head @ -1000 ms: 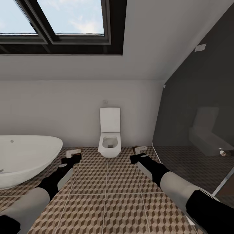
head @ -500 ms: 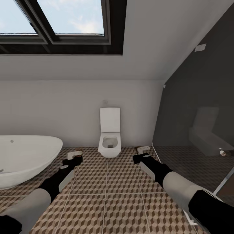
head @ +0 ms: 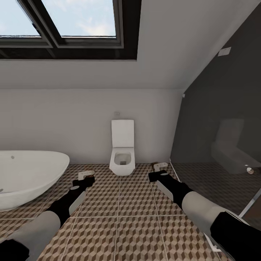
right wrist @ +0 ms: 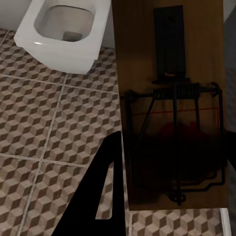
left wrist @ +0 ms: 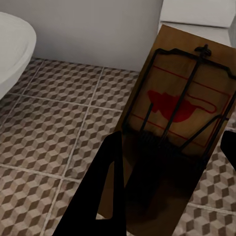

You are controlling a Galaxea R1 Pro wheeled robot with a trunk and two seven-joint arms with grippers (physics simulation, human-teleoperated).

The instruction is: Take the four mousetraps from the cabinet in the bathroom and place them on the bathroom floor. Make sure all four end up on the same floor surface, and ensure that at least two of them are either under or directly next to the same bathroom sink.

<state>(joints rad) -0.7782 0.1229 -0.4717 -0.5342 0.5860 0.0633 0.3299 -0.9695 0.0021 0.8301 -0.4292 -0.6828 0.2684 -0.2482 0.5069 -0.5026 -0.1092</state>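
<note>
Toilet [head: 122, 148] against the back wall, tub [head: 25, 177] left, glass partition [head: 221, 145] right.

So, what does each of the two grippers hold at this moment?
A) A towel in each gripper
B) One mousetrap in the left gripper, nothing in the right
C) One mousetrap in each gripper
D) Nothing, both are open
C: the left wrist view shows a mousetrap between the left gripper's fingers, and the right wrist view shows another mousetrap between the right gripper's fingers, both above the bathroom floor.
</note>
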